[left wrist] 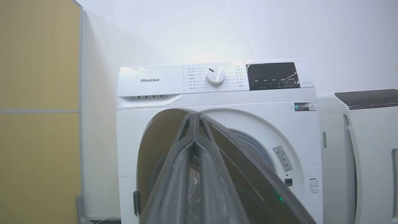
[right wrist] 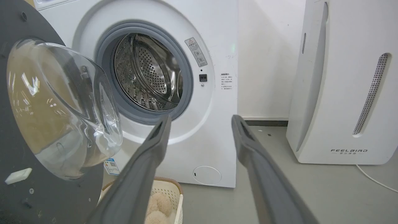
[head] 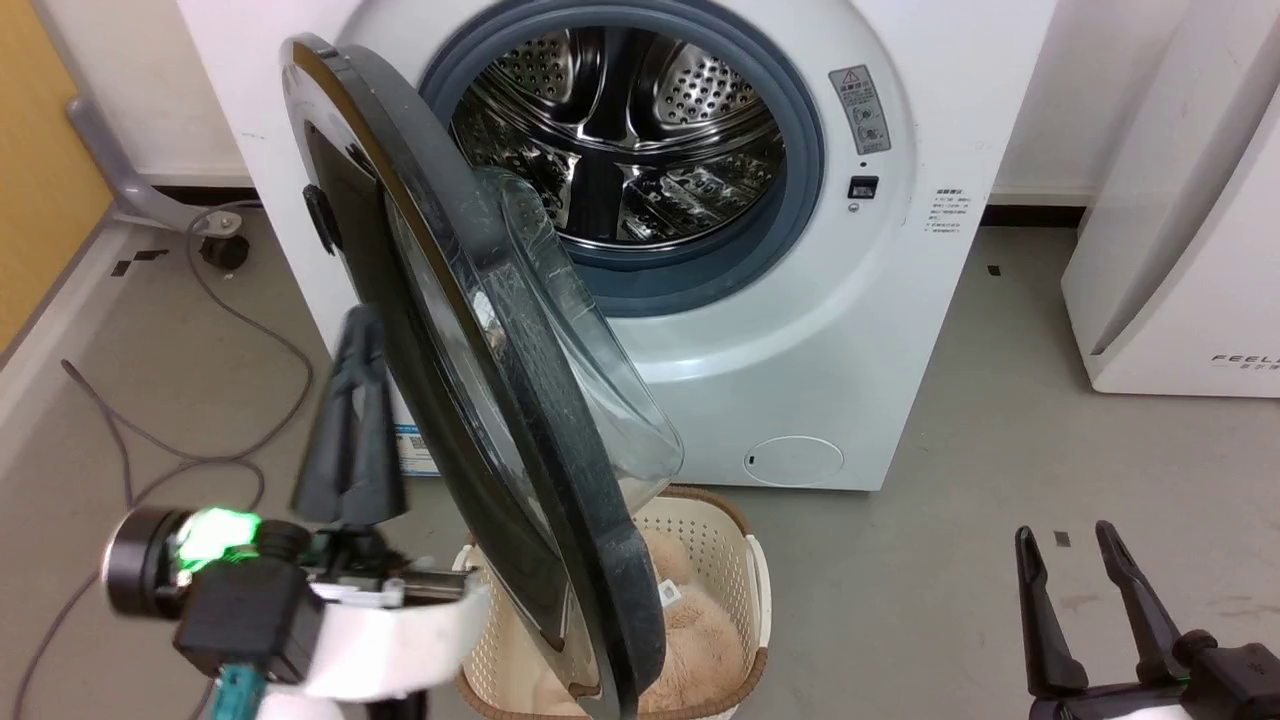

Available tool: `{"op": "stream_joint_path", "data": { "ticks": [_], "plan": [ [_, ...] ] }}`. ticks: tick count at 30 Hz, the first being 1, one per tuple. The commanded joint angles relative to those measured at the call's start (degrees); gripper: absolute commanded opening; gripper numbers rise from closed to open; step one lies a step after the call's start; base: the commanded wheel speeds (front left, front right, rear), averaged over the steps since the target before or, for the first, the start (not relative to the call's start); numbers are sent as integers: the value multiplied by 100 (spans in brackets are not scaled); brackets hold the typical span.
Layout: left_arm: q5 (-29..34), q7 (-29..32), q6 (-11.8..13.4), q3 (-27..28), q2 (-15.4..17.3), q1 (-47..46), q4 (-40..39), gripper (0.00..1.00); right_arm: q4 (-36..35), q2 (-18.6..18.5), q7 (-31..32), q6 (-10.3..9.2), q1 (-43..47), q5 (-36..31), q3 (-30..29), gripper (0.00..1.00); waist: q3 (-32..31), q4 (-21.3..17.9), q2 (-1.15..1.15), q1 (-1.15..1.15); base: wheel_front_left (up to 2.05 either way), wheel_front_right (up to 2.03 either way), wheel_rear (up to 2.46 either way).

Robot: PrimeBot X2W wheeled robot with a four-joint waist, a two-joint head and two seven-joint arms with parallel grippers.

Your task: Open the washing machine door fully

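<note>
The opening step looks partly done. The large round washing machine door [head: 440, 300], glossy and black-rimmed with a bulging clear glass bowl, stands swung out on its left-hand hinge, roughly square to the front of the big white front-loading washing machine [head: 820, 330]. The perforated steel drum [head: 620, 130] is exposed. The door's near lower edge hangs over a cream perforated plastic laundry basket [head: 725, 560] on the floor. The left gripper [head: 358, 345] is just left of the door, on the side of its outer black face, with its two dark fingers pressed together and nothing between them. They are blurred, so I cannot tell whether they touch the door. The right gripper [head: 1065, 540] sits near and well to the right, apart from the door, fingers spread and empty. To finish, I judge the door must swing farther left and back toward the machine's front. That calls for a push from the glass-bowl side or a hook round the near rim.
</note>
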Motion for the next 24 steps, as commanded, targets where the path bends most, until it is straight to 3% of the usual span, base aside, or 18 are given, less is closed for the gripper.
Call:
{"op": "stream_joint_path", "data": {
  "ticks": [1,4,6,14,24],
  "plan": [
    [39,-24,-61,-143,20,-99,-171,0,10,27,-24,5,90,42,12,100,-11,-3,0,0,0,0,0],
    [59,-24,-175,-532,12,-177,-510,0,22,28,-24,5,92,64,16,100,-24,-4,0,0,0,0,0],
    [65,-24,-330,-1129,1,-262,-769,0,38,28,-24,5,100,86,41,100,-34,-9,0,0,0,0,0],
    [-79,-24,-458,-2515,-14,-201,-603,0,68,28,-24,5,102,118,85,100,-50,-15,0,0,0,0,0],
    [-126,-24,-433,-3294,-17,-7,-70,0,68,28,-24,5,92,121,124,100,-14,26,0,0,0,0,0]
  ]
}}
